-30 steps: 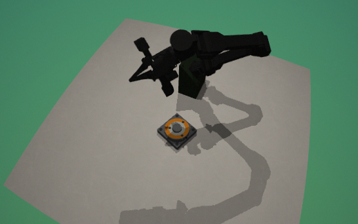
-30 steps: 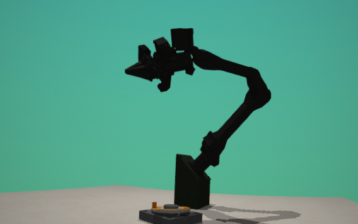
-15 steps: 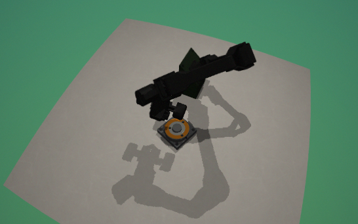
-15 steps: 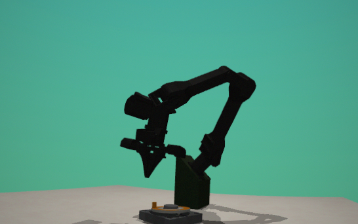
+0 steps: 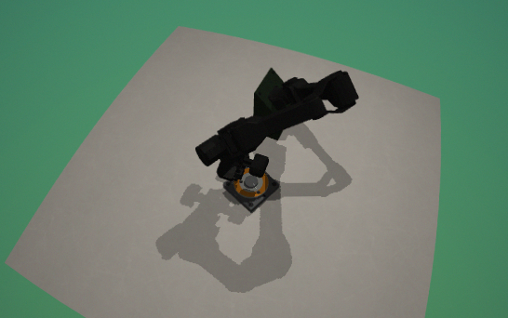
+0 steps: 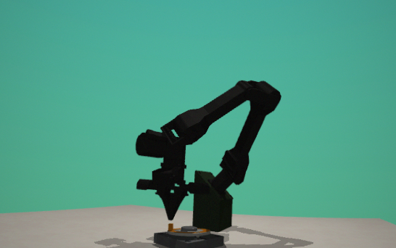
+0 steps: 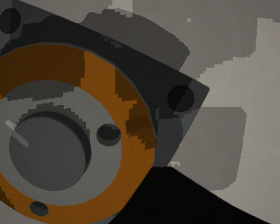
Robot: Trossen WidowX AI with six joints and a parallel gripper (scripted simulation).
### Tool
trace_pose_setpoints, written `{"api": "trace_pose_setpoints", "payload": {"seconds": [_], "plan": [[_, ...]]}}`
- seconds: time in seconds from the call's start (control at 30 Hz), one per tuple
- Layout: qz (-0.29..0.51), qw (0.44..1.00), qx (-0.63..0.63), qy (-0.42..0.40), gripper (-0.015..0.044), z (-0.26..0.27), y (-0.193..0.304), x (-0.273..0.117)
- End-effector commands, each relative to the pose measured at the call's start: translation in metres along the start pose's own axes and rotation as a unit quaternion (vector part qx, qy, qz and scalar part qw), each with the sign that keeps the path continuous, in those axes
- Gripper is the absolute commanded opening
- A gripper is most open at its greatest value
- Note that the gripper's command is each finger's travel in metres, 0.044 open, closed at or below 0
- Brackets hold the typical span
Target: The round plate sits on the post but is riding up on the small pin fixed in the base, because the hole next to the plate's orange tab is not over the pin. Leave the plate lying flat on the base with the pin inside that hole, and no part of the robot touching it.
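Observation:
The round plate [image 5: 248, 193] [image 6: 205, 230] [image 7: 99, 72] has an orange ring and grey centre and sits around the grey post [image 5: 250, 181] [image 6: 189, 228] [image 7: 48, 152]. It rests on the dark square base [image 5: 251, 207] [image 6: 166, 240] [image 7: 163, 82]; its exact tilt is hard to judge. The orange tab [image 6: 170, 227] stands up at the plate's left edge in the exterior view. My gripper [image 6: 170, 219] [image 7: 160, 176] is shut and empty, pointing down just above the tab, with a small gap. In the wrist view the tab is on the ring's right side. I cannot make out the pin.
The arm's dark green mount [image 5: 265, 95] [image 6: 212, 214] stands behind the base, close to it. The arm arches over from there. The base has round dark holes at its corners. The arm's shadow falls across the base and the grey table top [image 5: 125, 153].

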State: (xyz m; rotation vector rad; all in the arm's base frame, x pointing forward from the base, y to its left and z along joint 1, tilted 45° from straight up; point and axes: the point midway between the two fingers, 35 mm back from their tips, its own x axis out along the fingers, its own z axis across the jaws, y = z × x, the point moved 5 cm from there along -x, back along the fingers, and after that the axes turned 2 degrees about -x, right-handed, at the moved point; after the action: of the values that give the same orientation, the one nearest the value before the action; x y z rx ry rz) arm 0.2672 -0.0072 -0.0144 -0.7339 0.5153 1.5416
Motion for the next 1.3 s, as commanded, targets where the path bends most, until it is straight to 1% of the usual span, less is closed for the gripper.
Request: {"api": "trace_pose_setpoints", "payload": {"seconds": [0.0, 0.63, 1.27], "plan": [[0.004, 1.0, 0.004, -0.004, 0.0, 0.001, 0.003, 0.014], [0.003, 1.0, 0.004, -0.004, 0.0, 0.003, -0.018, 0.016], [0.003, 1.0, 0.004, -0.005, 0.0, 0.016, -0.041, 0.015]]}}
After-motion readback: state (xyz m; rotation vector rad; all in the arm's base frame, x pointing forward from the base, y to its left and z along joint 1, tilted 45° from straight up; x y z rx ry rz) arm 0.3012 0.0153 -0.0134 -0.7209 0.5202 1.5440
